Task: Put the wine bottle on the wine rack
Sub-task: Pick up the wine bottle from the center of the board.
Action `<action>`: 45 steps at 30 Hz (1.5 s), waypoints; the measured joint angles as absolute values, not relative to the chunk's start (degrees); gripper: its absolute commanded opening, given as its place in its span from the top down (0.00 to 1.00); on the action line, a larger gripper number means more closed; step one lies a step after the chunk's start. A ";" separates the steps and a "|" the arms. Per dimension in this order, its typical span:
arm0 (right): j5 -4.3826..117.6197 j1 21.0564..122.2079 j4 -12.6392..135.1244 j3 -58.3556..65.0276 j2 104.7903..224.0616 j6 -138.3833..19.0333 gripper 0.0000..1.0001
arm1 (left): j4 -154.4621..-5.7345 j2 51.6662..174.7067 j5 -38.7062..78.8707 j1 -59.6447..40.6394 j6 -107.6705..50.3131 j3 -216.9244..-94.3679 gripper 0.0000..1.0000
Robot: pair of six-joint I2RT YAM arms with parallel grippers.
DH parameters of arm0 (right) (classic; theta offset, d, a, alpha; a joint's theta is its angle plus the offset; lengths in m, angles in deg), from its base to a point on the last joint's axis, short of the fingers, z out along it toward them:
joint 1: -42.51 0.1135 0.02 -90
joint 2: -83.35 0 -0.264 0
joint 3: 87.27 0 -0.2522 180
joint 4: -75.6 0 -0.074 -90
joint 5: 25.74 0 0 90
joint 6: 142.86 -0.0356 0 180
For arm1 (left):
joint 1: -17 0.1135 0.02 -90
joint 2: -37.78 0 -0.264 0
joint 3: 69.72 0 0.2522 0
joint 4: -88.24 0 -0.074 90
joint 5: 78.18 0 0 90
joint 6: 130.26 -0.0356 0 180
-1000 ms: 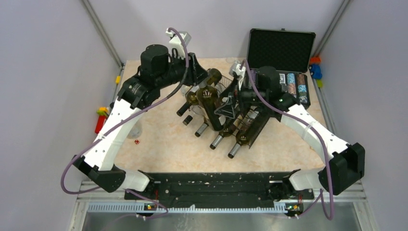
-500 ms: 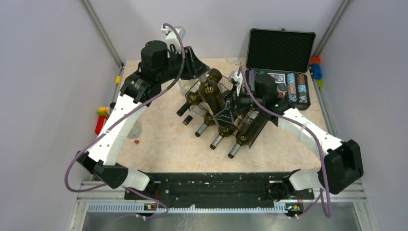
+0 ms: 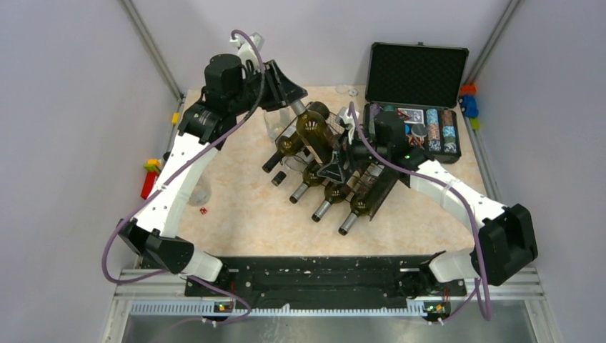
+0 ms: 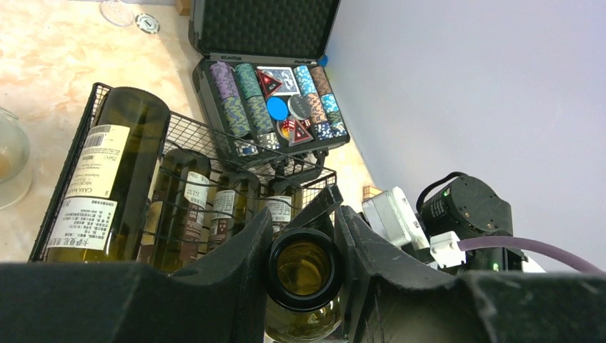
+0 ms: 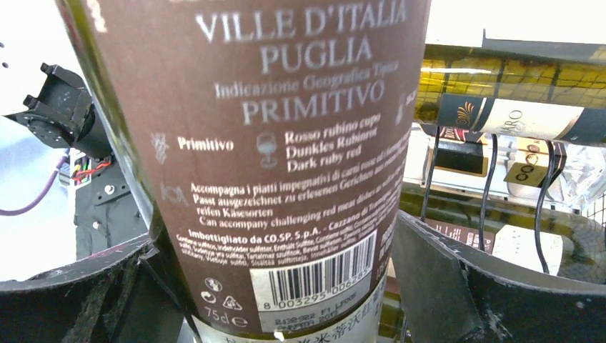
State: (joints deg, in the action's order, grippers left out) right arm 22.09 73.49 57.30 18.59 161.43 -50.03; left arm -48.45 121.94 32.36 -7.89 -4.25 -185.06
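Left hand (image 4: 304,239) is clamped on the glossy dark-glass mouth of the wine bottle (image 4: 305,270), which is held tilted above the black wire wine rack (image 4: 214,136). Right hand (image 5: 275,286) stands wide apart astride its brown label, whose print is readable only from that wrist. Other bottles (image 3: 325,207) lie in the cradles. Beige marbled worktop (image 3: 243,207), open foam-lined case (image 4: 264,28), lilac walls (image 3: 71,107).

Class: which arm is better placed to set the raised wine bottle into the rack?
Right, probably. The left gripper is shut on the neck of the wine bottle above the wine rack; the right gripper stands open around its body, ready to take it.
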 measured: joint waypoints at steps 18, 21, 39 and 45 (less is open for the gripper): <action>22.20 73.09 51.07 18.55 160.95 -44.17 1.00 | -53.37 119.14 38.56 -4.41 -2.89 -177.06 0.44; 21.67 72.64 46.61 18.52 159.72 -41.66 1.00 | -53.13 117.31 39.24 -4.19 -7.29 -175.72 0.19; 16.12 72.37 28.10 14.04 160.47 -29.51 1.00 | -37.40 106.99 42.91 -4.46 -50.74 -175.59 0.04; 15.66 73.42 23.97 13.28 162.22 -27.60 1.00 | -27.47 106.40 42.54 -9.42 -67.35 -177.93 0.04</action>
State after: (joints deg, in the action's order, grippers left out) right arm 15.66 73.42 23.97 13.28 162.22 -27.60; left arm -27.47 106.40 42.54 -9.42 -67.35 -177.93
